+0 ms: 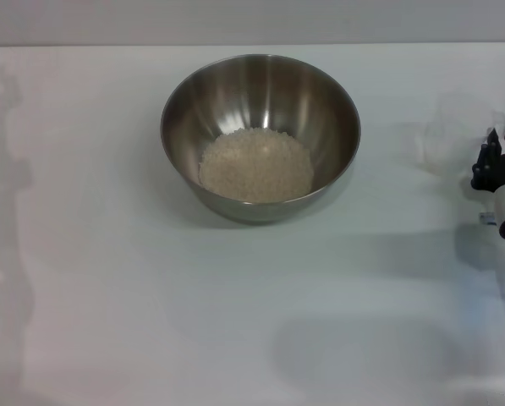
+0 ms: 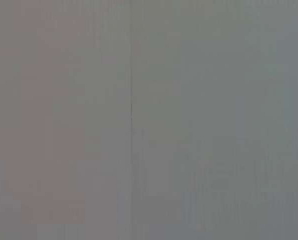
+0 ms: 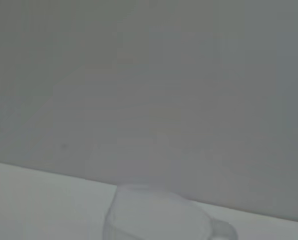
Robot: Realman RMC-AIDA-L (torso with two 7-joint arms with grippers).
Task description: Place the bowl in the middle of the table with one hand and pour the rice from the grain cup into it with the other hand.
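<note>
Rice [image 1: 256, 165] in steel bowl [image 1: 260, 85] (cup [image 1: 455, 135] seemingly empty).

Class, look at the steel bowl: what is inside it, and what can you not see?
Inside the bowl lies a mound of rice, covering its base. The base beneath the grains is hidden. The grain cup stands apart, beside the right tool.
</note>
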